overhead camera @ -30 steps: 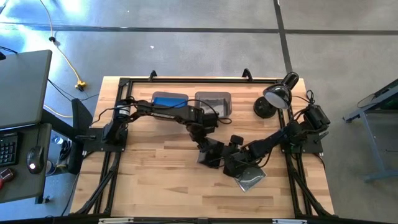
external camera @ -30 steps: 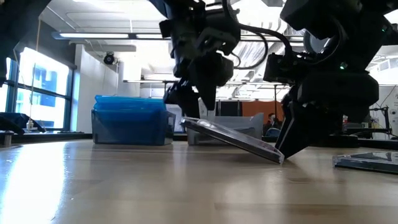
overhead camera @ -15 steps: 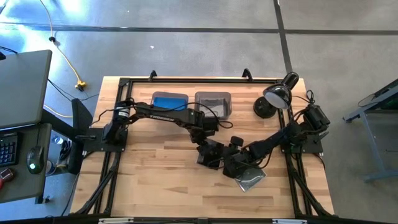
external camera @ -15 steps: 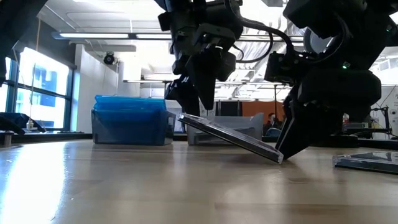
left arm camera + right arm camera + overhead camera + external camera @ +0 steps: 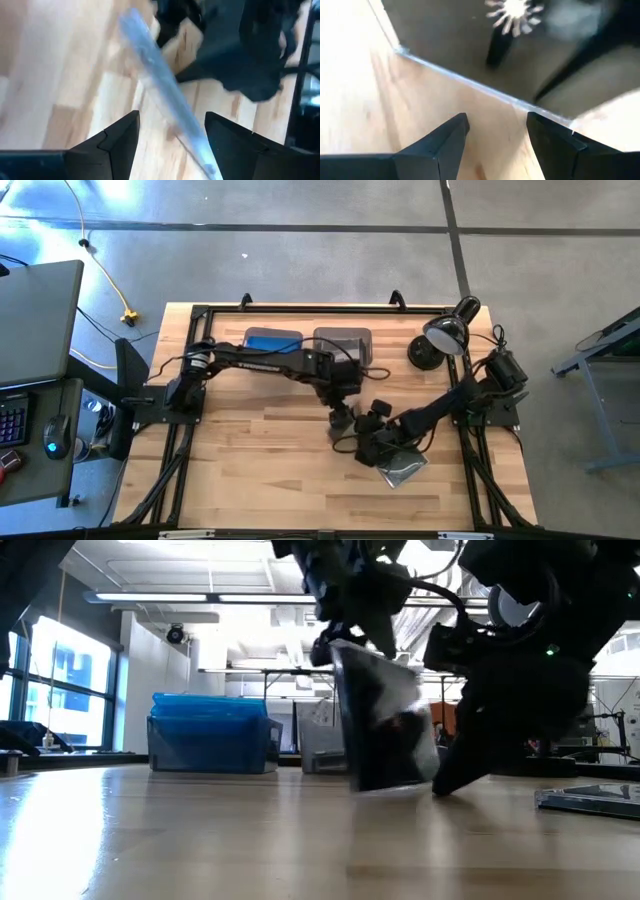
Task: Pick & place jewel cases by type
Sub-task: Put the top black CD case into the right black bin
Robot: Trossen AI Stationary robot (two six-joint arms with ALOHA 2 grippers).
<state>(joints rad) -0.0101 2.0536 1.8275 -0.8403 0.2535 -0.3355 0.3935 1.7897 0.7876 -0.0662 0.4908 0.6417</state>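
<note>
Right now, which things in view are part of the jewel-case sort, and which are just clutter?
Job: upright dark jewel case at mid-table, between left gripper and right gripper; flat dark jewel case by the right arm; blue-filled bin; grey bin.
Lying about: desk lamp; yellow cable; keyboard; mouse.

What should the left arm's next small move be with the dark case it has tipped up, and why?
Probably lift it clear and carry it toward the grey bin. The left gripper appears to hold the dark jewel case nearly upright, its lower edge near the table. The right gripper, fingers open, sits beside it.
</note>
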